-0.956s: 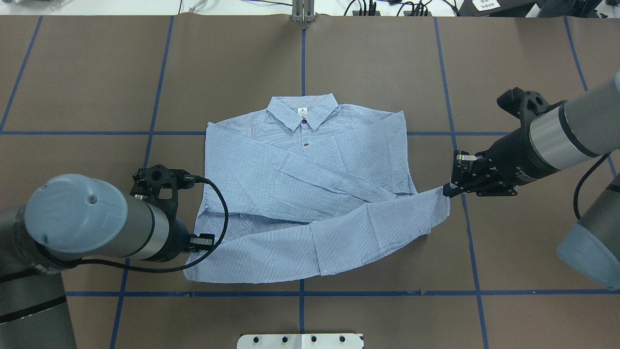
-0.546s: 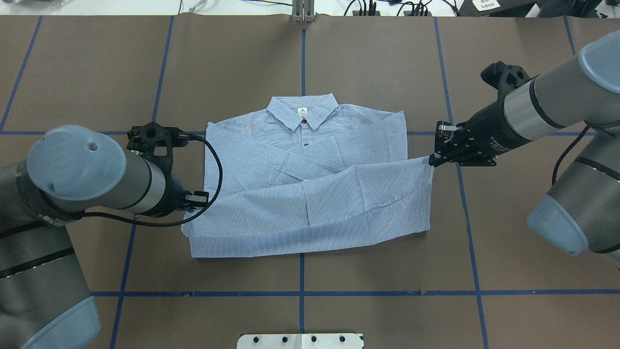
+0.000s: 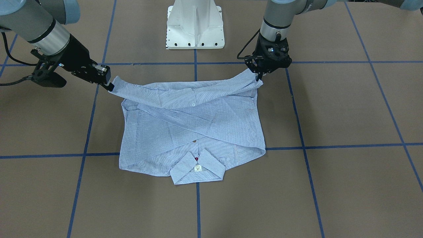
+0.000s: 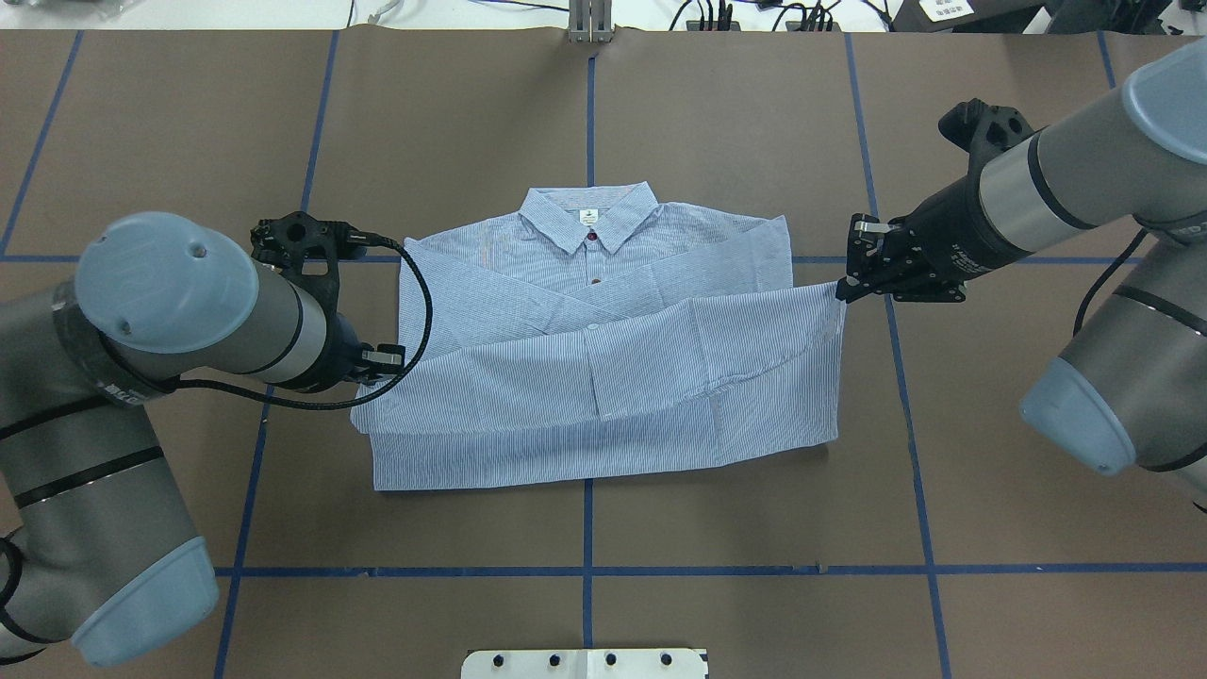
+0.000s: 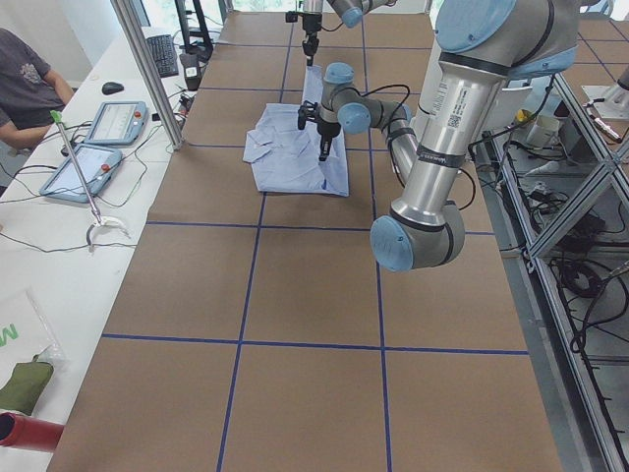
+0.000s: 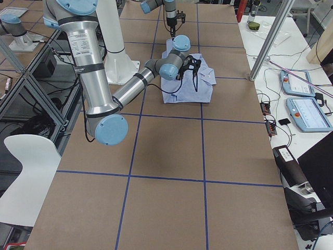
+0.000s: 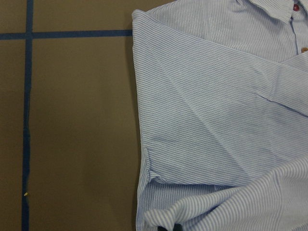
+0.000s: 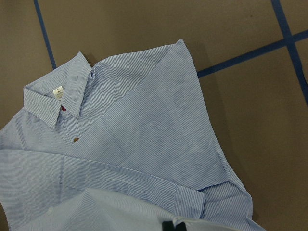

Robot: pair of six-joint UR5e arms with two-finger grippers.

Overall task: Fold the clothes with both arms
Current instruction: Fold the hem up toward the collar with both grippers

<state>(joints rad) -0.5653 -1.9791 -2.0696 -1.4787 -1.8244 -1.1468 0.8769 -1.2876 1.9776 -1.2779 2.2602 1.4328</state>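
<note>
The clothes are one light blue striped shirt (image 4: 603, 283) lying buttons-up in the middle of the table, collar (image 4: 589, 215) at the far side and both sleeves crossed over the chest. Its bottom hem is lifted off the table and stretched as a band across the lower body. My left gripper (image 4: 370, 375) is shut on the hem's left corner. My right gripper (image 4: 842, 292) is shut on the right corner. In the front-facing view the left gripper (image 3: 258, 77) and right gripper (image 3: 110, 87) hold the hem taut above the shirt (image 3: 198, 129). Both wrist views look down on striped cloth.
The brown table top (image 4: 754, 113) carries a grid of blue tape lines. The white pedestal base (image 3: 195, 24) stands at the near edge. A metal post (image 4: 591, 24) and cables sit at the far edge. A person sits beside tablets (image 5: 118, 123) on a side table.
Both grippers have carried the hem away from the robot toward the collar. The loose, slanted lower part now hangs as a straight band over the shirt's body.
</note>
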